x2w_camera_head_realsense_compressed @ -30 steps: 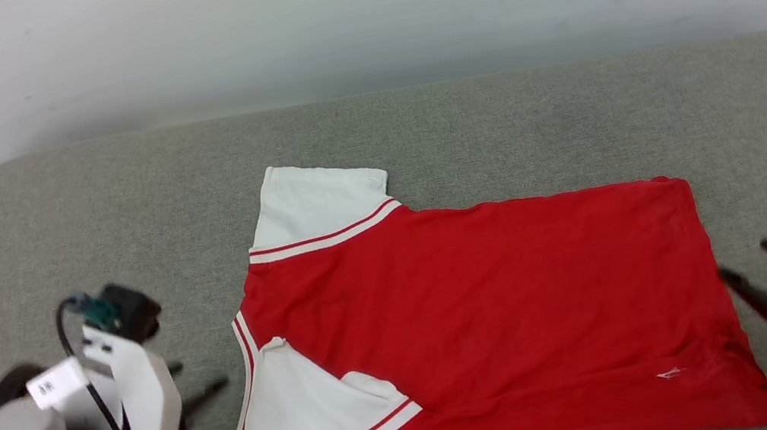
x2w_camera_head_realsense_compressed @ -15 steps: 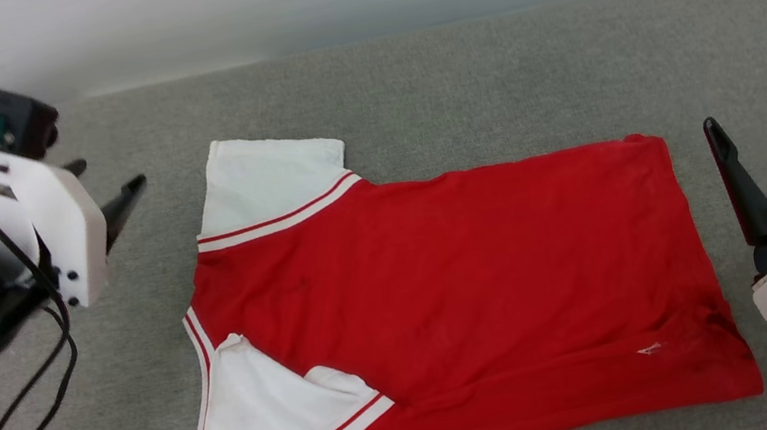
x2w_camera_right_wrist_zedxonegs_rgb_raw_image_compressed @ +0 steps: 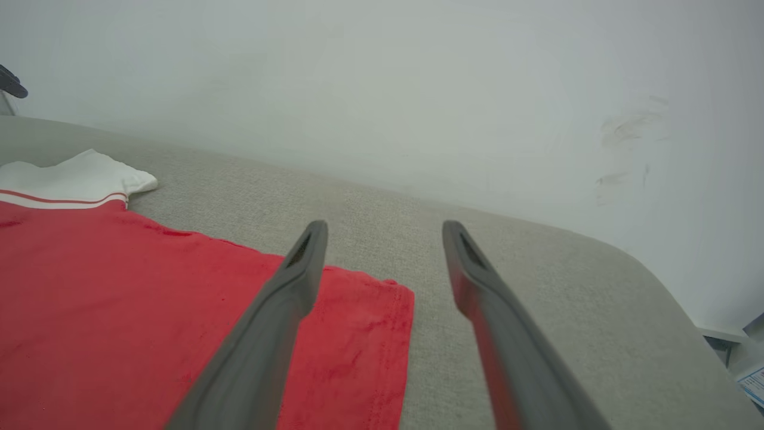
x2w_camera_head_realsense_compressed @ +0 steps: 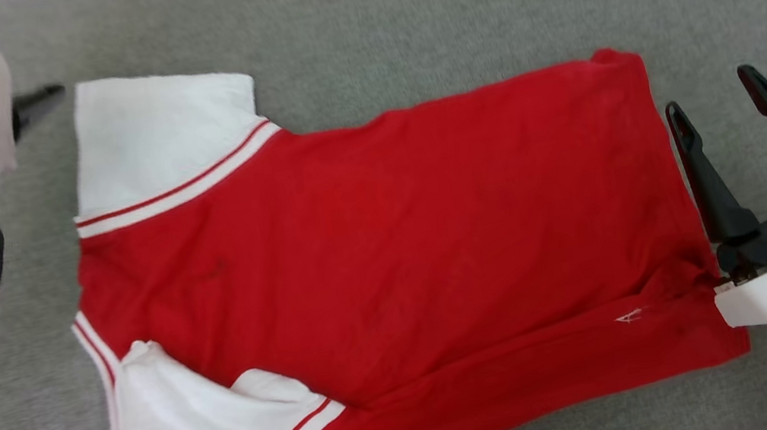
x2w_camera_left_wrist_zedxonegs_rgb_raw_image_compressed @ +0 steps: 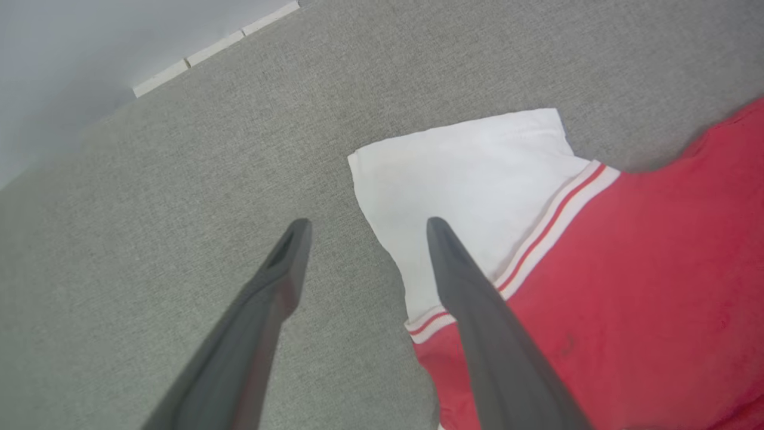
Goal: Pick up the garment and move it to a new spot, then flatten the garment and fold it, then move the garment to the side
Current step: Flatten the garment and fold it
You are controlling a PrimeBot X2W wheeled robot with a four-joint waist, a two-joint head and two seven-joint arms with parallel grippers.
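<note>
Beside the garment (x2w_camera_head_realsense_compressed: 396,244), left end effector (x2w_camera_left_wrist_zedxonegs_rgb_raw_image_compressed: 367,224) and right end effector (x2w_camera_head_realsense_compressed: 713,92) gape; logo (x2w_camera_head_realsense_compressed: 628,317) illegible.

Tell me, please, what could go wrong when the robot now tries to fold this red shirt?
The left gripper hangs open over the edge of the far white sleeve; closing may pinch the grey cushion too. The right gripper is open at the hem; it may catch only a little cloth. The near sleeve lies bunched; folding could trap that wrinkle.
</note>
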